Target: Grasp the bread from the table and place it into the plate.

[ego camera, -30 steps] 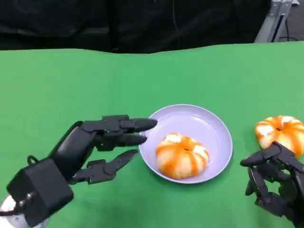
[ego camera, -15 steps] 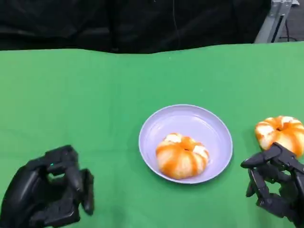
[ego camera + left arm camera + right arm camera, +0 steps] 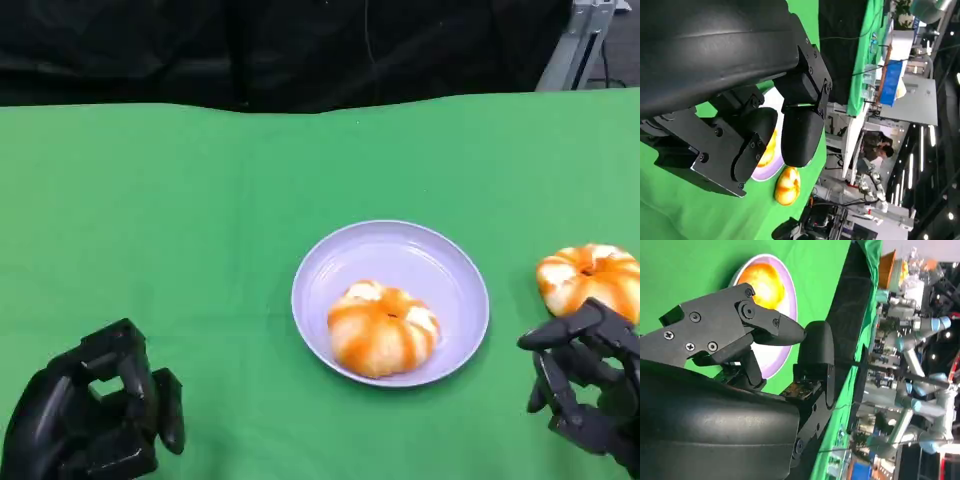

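An orange-and-white bread (image 3: 383, 327) lies in the lilac plate (image 3: 400, 250) at the middle of the green table. A second, similar bread (image 3: 590, 278) sits on the cloth to the plate's right. My left hand (image 3: 95, 415) is low at the near left, far from the plate, fingers curled in with nothing in them. My right hand (image 3: 585, 385) is just in front of the second bread, fingers apart and curved, not touching it. The left wrist view has the plate (image 3: 765, 172) and the loose bread (image 3: 788, 185) beyond my fingers (image 3: 800, 135). The right wrist view catches the plated bread (image 3: 765, 285).
Green cloth (image 3: 180, 220) covers the table, with bare room left of and behind the plate. A black backdrop (image 3: 300, 50) stands at the far edge, and a metal frame (image 3: 585, 35) is at the far right corner.
My left hand has drawn back from the plate's left rim to the near left corner and curled its fingers in. My right hand has hardly moved.
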Robot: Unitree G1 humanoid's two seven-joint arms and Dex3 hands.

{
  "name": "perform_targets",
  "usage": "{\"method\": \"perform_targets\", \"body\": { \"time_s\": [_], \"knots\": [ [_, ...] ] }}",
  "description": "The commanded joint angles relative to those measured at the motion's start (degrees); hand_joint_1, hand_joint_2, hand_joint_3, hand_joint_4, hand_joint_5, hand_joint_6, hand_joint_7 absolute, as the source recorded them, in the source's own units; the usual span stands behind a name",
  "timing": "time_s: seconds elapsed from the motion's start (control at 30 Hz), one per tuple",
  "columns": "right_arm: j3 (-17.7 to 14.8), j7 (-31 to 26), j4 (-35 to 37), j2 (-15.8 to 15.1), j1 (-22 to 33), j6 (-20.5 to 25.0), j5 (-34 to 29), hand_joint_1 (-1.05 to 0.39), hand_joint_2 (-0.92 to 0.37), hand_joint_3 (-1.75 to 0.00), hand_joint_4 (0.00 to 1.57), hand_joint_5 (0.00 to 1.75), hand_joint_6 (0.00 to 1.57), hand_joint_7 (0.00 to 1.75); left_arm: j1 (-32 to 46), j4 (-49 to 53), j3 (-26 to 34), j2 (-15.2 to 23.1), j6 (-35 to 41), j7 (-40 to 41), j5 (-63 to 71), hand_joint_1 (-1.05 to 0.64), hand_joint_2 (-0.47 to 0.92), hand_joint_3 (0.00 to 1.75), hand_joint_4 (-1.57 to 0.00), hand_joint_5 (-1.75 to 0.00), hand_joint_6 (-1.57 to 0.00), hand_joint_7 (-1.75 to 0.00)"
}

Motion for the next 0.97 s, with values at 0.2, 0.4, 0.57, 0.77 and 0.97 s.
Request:
{"method": "perform_targets", "body": {
  "time_s": [0.2,0.4,0.57,0.77,0.97],
  "knots": [
    [-1.2,1.2,-7.4,0.1,5.3,4.1,5.6,-0.17,-0.77,-0.74,0.87,1.66,0.79,1.42,0.7,-1.7,0.9,0.1,2.2,0.0,-0.3,-0.02,0.46,1.52,-0.97,-1.75,-0.83,-1.75],
    [-1.3,1.9,-9.1,0.5,6.9,4.4,7.6,-0.18,-0.78,-0.72,0.86,1.66,0.78,1.42,1.2,-2.7,1.3,0.1,2.8,-0.5,-0.8,-0.02,0.46,1.52,-0.97,-1.75,-0.82,-1.75],
    [-0.9,2.3,-10.5,0.6,7.9,5.3,7.7,-0.18,-0.77,-0.72,0.86,1.66,0.79,1.41,1.1,-2.7,1.7,0.2,2.4,-1.1,-0.7,-0.01,0.48,1.5,-0.97,-1.75,-0.82,-1.75],
    [-0.3,1.4,-11.2,1.4,8.0,5.6,5.6,-0.16,-0.77,-0.72,0.88,1.65,0.81,1.39,1.3,-3.4,1.9,-0.1,2.8,-0.2,0.1,-0.01,0.46,1.51,-0.99,-1.75,-0.83,-1.75],
    [0.0,1.2,-12.4,1.3,8.5,6.2,4.7,-0.15,-0.78,-0.73,0.87,1.66,0.79,1.42,2.1,-4.5,2.0,-0.4,2.8,0.1,0.2,0.0,0.47,1.54,-0.98,-1.75,-0.82,-1.75]
  ]
}}
